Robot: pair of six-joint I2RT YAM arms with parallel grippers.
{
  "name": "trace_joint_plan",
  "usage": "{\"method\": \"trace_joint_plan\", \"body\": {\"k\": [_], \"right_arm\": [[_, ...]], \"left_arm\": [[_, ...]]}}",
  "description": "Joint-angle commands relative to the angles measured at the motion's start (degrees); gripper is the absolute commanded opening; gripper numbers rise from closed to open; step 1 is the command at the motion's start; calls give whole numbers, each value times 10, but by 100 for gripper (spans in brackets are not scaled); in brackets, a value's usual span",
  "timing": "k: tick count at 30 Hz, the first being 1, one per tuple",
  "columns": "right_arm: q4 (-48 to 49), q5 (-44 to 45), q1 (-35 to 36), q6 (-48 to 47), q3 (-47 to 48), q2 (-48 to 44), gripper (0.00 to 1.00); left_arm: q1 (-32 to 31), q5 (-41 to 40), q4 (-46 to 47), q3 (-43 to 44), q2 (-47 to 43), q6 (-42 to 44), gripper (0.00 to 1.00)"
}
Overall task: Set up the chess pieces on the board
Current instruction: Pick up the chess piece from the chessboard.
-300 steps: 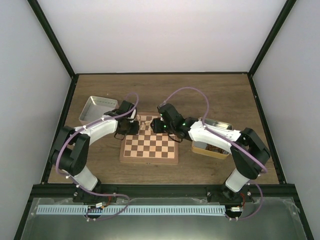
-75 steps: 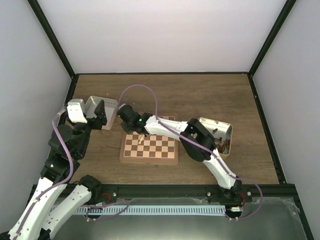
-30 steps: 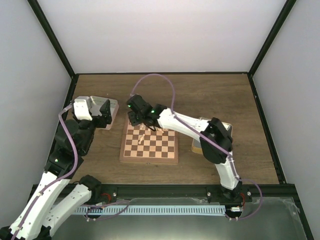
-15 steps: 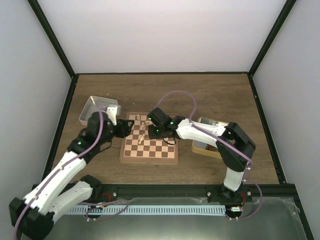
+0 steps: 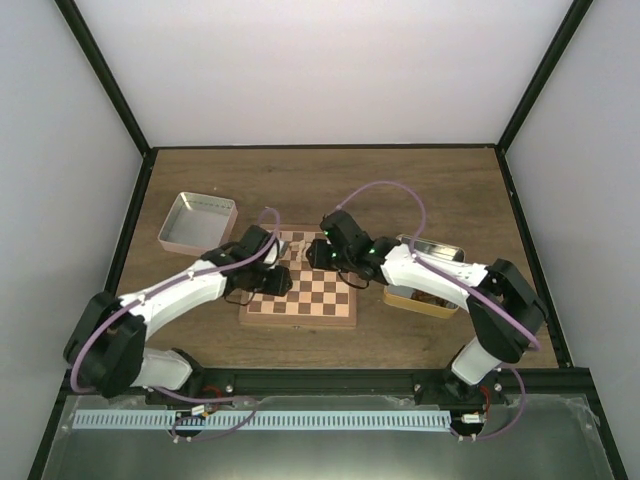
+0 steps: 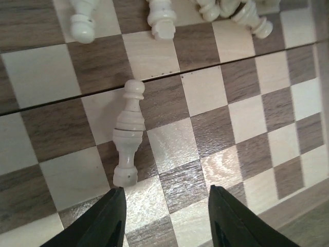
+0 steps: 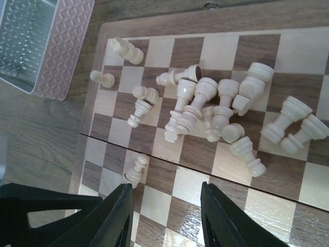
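Observation:
The board (image 5: 322,300) lies between my arms. A heap of pale chess pieces (image 7: 216,110) lies tumbled on its far rows, most on their sides. One lone piece (image 6: 128,149) appears to lie on its side near the board's left edge; it also shows in the right wrist view (image 7: 135,169). My left gripper (image 6: 167,206) is open and empty just above the board (image 6: 231,118), the lone piece just beyond its left finger (image 6: 110,221). My right gripper (image 7: 167,206) is open and empty above the board (image 7: 216,180), close to the heap.
An empty pale tray (image 5: 197,222) stands left of the board and shows in the right wrist view (image 7: 36,41). A second tray (image 5: 425,285) with dark pieces stands right of the board, partly under my right arm. Both grippers (image 5: 270,280) (image 5: 322,252) are close together over the board.
My left gripper has moved right and nearer, onto the board's left part. My right gripper has barely moved. Both stay open and empty.

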Motion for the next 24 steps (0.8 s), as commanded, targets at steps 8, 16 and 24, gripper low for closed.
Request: {"method": "trace_joint_plan", "body": {"k": [8, 16, 24], "right_arm": [[27, -11, -20, 7, -29, -22, 38], [33, -9, -24, 15, -42, -31, 37], [36, -10, -27, 19, -48, -39, 37]], "left_arm": [[-27, -118, -60, 79, 90, 46, 45], [-27, -79, -58, 85, 130, 61, 34], [-27, -91, -61, 83, 141, 69, 13]]}}
